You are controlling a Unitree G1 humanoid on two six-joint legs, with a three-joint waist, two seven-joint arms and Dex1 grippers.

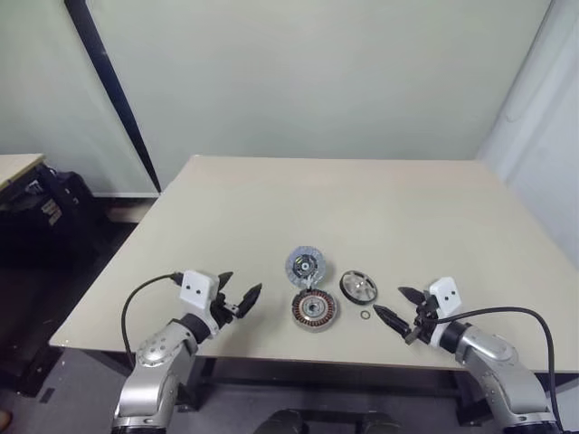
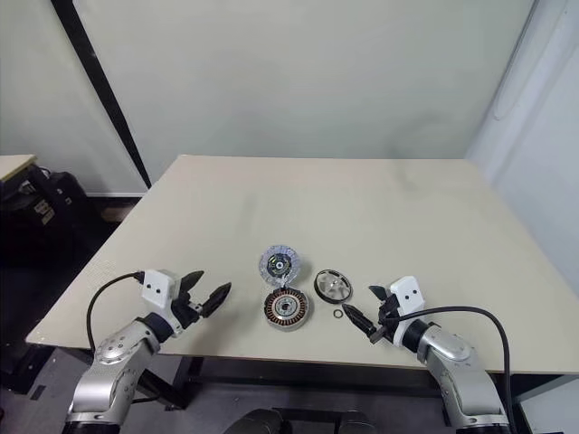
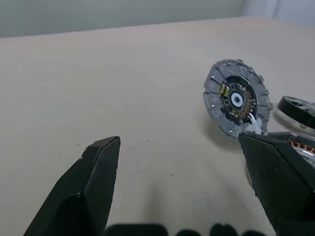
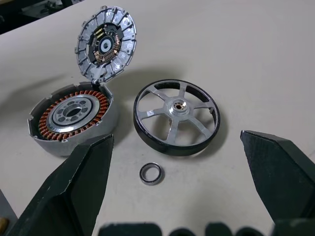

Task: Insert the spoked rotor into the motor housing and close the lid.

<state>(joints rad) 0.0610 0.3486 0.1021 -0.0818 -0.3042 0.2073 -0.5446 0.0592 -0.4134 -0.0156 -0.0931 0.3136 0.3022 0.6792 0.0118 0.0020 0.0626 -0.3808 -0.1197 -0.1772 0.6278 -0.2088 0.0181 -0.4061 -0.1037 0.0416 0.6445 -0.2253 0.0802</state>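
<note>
Housing point(image 4: 73, 119) is seen on the tabletop point(image 1: 362, 199) with lid point(image 4: 106, 43) tilted behind, rotor point(image 4: 176, 116) beside, partly cut off in the left wrist view; both end effectors point(image 1: 237, 297) point(image 1: 396, 306) are spread open, empty.

Plain beige table point(image 1: 362, 203), pale matte top. Near the front edge, three parts plus a bit: motor housing point(image 4: 74, 120) sitting flat with copper windings facing up, lid point(image 4: 106, 44) tilted upright right at its far edge, touching it. Spoked rotor point(image 4: 177, 117) lying flat just beside the housing, apart from it. Small dark ring point(image 4: 151, 173) in front of the rotor.
</note>
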